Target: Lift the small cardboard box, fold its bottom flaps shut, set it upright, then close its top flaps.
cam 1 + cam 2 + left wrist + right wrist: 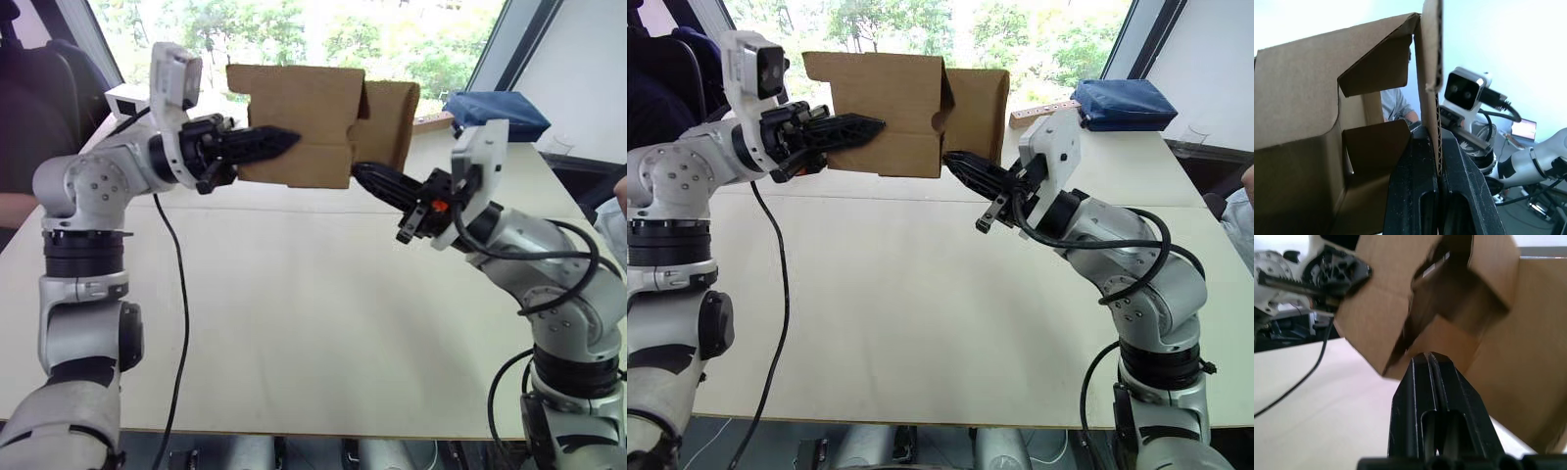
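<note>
The small cardboard box [304,122] hangs in the air above the far half of the table, plain brown, with its flaps loose. My left gripper [279,140] comes in from the left and is shut on one wall of the box; in the left wrist view the cardboard wall [1431,98] sits pinched between the two black fingers [1415,196]. My right gripper [364,174] is shut with nothing in it, its tips just under the box's lower right corner. In the right wrist view the closed fingers [1432,396] point at a partly folded flap [1449,340] of the box's open end.
A light table [313,323] spreads below both arms. A blue bag [495,113] lies at the far right of it, a small white device [127,98] at the far left. A black cable [181,323] trails down the left side. A person sits at the left edge.
</note>
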Tool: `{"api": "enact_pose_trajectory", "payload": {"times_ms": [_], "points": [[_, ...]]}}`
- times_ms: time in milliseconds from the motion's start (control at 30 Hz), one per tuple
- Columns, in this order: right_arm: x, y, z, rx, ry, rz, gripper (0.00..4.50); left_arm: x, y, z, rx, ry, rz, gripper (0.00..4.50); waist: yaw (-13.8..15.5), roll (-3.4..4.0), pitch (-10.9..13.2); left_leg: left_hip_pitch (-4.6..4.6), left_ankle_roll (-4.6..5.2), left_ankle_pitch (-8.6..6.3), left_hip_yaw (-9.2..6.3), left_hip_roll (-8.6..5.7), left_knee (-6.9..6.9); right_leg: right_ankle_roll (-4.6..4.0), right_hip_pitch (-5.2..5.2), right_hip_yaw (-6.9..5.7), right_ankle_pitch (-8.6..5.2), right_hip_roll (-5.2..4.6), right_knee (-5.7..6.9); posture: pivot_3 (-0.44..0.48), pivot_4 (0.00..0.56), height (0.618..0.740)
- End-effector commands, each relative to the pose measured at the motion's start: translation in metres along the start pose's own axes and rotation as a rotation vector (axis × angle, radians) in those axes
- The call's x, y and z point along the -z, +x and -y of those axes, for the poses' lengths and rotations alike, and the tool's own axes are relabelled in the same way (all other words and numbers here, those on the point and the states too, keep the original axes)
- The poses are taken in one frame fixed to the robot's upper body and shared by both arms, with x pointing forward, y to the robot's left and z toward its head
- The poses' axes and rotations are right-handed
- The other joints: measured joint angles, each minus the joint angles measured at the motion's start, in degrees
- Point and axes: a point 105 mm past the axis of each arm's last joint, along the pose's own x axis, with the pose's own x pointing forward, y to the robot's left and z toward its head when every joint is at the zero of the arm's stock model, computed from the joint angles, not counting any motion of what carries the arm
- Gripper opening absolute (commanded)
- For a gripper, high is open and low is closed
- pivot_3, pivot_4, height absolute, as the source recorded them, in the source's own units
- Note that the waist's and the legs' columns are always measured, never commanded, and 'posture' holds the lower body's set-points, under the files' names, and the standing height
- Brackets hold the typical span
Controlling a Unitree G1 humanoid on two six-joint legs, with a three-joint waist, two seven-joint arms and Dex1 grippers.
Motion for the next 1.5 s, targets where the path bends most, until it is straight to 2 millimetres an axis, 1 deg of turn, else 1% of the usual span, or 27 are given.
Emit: {"api": "enact_pose_trajectory", "payload": {"times_ms": [33, 167, 333, 367, 467, 500, 567, 600, 633, 667, 700, 833, 900, 933, 1000, 1067, 1100, 1167, 1267, 1367, 1433, 1500], "points": [[-0.007, 0.003, -0.007, -0.036, -0.012, 0.034, 0.02, -0.007, 0.008, 0.011, 0.052, 0.037, 0.006, 0.0, 0.0, 0.0, 0.0, 0.0, 0.0, 0.0, 0.0, 0.0, 0.0, 0.0, 0.0, 0.0, 0.0, 0.0, 0.0, 0.0, 0.15, 0.74], [-0.001, 0.004, -0.011, -0.058, -0.014, 0.021, 0.02, -0.006, 0.01, 0.012, 0.062, 0.031, 0.007, 0.0, -0.1, 0.0, 0.0, 0.0, 0.0, 0.0, 0.01, -0.01, 0.0, 0.0, 0.0, 0.0, 0.0, 0.01, 0.0, 0.0, 0.15, 0.74], [0.001, 0.003, -0.013, -0.063, -0.024, 0.012, 0.02, -0.006, 0.01, 0.011, 0.058, 0.034, 0.006, 0.0, -0.1, 0.0, 0.0, 0.0, 0.0, 0.0, 0.01, -0.01, 0.0, 0.0, 0.0, 0.0, 0.0, 0.01, 0.0, 0.0, 0.15, 0.74], [0.0, 0.001, -0.012, -0.06, -0.014, 0.018, 0.02, -0.007, 0.009, 0.01, 0.051, 0.037, 0.01, 0.0, -0.1, 0.0, 0.0, 0.0, 0.0, 0.0, 0.0, -0.01, 0.0, 0.0, 0.0, 0.0, 0.0, 0.01, 0.0, 0.0, 0.15, 0.74], [-0.009, -0.02, -0.008, -0.068, 0.102, 0.056, 0.02, -0.012, 0.004, 0.007, 0.026, 0.051, 0.028, 0.0, 0.2, 0.0, 0.0, 0.0, 0.0, 0.0, -0.02, -0.01, 0.0, 0.0, 0.0, -0.02, 0.0, 0.01, 0.0, 0.0, 0.15, 0.74], [-0.016, -0.028, -0.005, -0.065, 0.153, 0.084, 0.02, -0.014, 0.003, 0.007, 0.023, 0.055, 0.035, 0.0, 0.2, 0.0, 0.0, -0.01, 0.0, 0.0, -0.02, 0.0, 0.0, 0.0, 0.02, -0.02, 0.0, 0.0, -0.02, 0.0, 0.15, 0.74], [-0.026, -0.039, 0.0, -0.054, 0.214, 0.124, 0.02, -0.017, 0.003, 0.007, 0.023, 0.06, 0.044, 0.0, 0.1, 0.0, 0.0, -0.01, 0.01, 0.0, 0.0, 0.01, 0.0, 0.0, 0.02, -0.01, 0.0, -0.08, -0.02, 0.0, 0.15, 0.74], [-0.032, -0.044, 0.007, -0.024, 0.234, 0.158, 0.02, -0.018, 0.003, 0.007, 0.022, 0.062, 0.051, 0.0, 0.1, 0.0, 0.0, -0.01, 0.01, -0.01, -0.01, 0.02, 0.0, 0.0, 0.04, -0.01, 0.0, -0.09, -0.02, 0.0, 0.15, 0.74], [-0.04, -0.051, 0.023, 0.048, 0.271, 0.237, 0.02, -0.02, 0.003, 0.008, 0.028, 0.057, 0.063, 0.0, 0.0, -0.01, 0.0, 0.0, 0.02, -0.01, 0.0, 0.02, 0.0, 0.0, 0.04, 0.0, 0.01, -0.1, -0.02, 0.0, 0.15, 0.74], [-0.045, -0.057, 0.037, 0.117, 0.299, 0.296, 0.02, -0.021, 0.004, 0.009, 0.037, 0.052, 0.072, 0.0, 0.0, -0.01, 0.0, 0.02, 0.02, -0.01, -0.01, 0.02, 0.0, 0.0, 0.04, -0.01, 0.01, -0.08, -0.01, 0.0, 0.15, 0.74], [-0.047, -0.061, 0.047, 0.163, 0.319, 0.332, 0.02, -0.021, 0.005, 0.01, 0.043, 0.048, 0.076, 0.0, -0.1, -0.01, 0.0, 0.03, 0.01, -0.01, -0.02, 0.03, 0.0, 0.0, 0.05, -0.02, 0.0, -0.07, -0.01, 0.0, 0.15, 0.74], [-0.038, -0.061, 0.069, 0.289, 0.352, 0.385, 0.02, -0.016, 0.008, 0.01, 0.047, 0.044, 0.06, 0.0, -0.2, 0.01, 0.0, 0.06, 0.01, 0.0, 0.01, 0.02, -0.02, 0.0, 0.04, 0.0, 0.0, -0.02, 0.0, 0.0, 0.15, 0.74], [-0.03, -0.065, 0.088, 0.419, 0.394, 0.431, 0.02, -0.016, 0.009, 0.011, 0.051, 0.041, 0.064, 0.0, -0.2, 0.02, 0.0, 0.05, 0.01, 0.0, 0.02, 0.02, -0.05, 0.0, 0.01, 0.01, 0.0, 0.02, 0.0, 0.0, 0.15, 0.74], [-0.022, -0.064, 0.095, 0.473, 0.396, 0.417, 0.02, -0.017, 0.009, 0.011, 0.053, 0.041, 0.064, 0.0, -0.2, 0.05, 0.0, 0.05, 0.0, 0.0, 0.02, 0.02, -0.05, 0.0, 0.01, 0.01, 0.0, 0.04, 0.0, 0.0, 0.15, 0.74], [-0.011, -0.061, 0.099, 0.523, 0.383, 0.373, 0.02, -0.017, 0.01, 0.012, 0.055, 0.041, 0.064, 0.0, -0.2, 0.05, 0.0, 0.05, -0.03, 0.01, 0.02, 0.02, -0.04, 0.0, 0.01, 0.02, 0.0, 0.02, 0.02, 0.0, 0.15, 0.74], [-0.001, -0.053, 0.097, 0.528, 0.36, 0.318, 0.02, -0.017, 0.01, 0.012, 0.056, 0.041, 0.063, 0.0, -0.1, 0.1, 0.0, 0.04, -0.03, 0.01, 0.02, 0.02, -0.04, 0.0, 0.0, 0.03, 0.0, 0.0, 0.02, 0.0, 0.15, 0.74], [0.006, -0.046, 0.093, 0.516, 0.341, 0.272, 0.02, -0.016, 0.011, 0.012, 0.057, 0.04, 0.062, 0.0, -0.2, 0.1, 0.0, 0.02, -0.03, 0.01, 0.02, 0.03, -0.04, 0.0, 0.0, 0.03, 0.0, 0.0, 0.02, 0.0, 0.15, 0.74], [0.011, -0.032, 0.083, 0.471, 0.326, 0.237, 0.02, -0.015, 0.012, 0.012, 0.058, 0.038, 0.061, 0.0, -0.2, 0.1, 0.0, 0.02, -0.02, 0.01, 0.02, 0.03, -0.04, 0.0, -0.01, 0.03, 0.0, 0.0, 0.01, 0.0, 0.15, 0.74], [0.004, -0.02, 0.069, 0.381, 0.354, 0.287, 0.02, -0.014, 0.012, 0.011, 0.061, 0.035, 0.061, 0.0, -0.2, 0.1, 0.1, 0.02, -0.02, 0.01, 0.01, 0.02, -0.04, 0.0, -0.01, 0.03, 0.0, 0.01, 0.01, 0.0, 0.15, 0.74], [0.002, -0.009, 0.049, 0.259, 0.399, 0.32, 0.02, -0.012, 0.014, 0.008, 0.058, 0.03, 0.063, 0.0, -0.2, 0.1, 0.1, 0.02, -0.02, 0.01, 0.01, 0.02, -0.04, 0.0, -0.01, 0.03, 0.0, 0.01, 0.01, 0.0, 0.15, 0.74], [-0.007, -0.006, 0.035, 0.177, 0.471, 0.389, 0.02, -0.012, 0.014, 0.005, 0.052, 0.026, 0.064, 0.0, -0.1, 0.1, 0.1, 0.02, -0.02, 0.01, 0.01, 0.03, -0.04, 0.0, 0.0, 0.03, 0.0, 0.01, 0.01, 0.0, 0.15, 0.74], [-0.013, -0.006, 0.028, 0.139, 0.542, 0.452, 0.02, -0.012, 0.013, 0.002, 0.043, 0.022, 0.069, 0.0, -0.1, 0.1, 0.1, 0.03, -0.02, 0.01, 0.0, 0.05, -0.04, 0.0, 0.0, 0.02, 0.0, 0.01, 0.02, 0.0, 0.15, 0.74]]}}
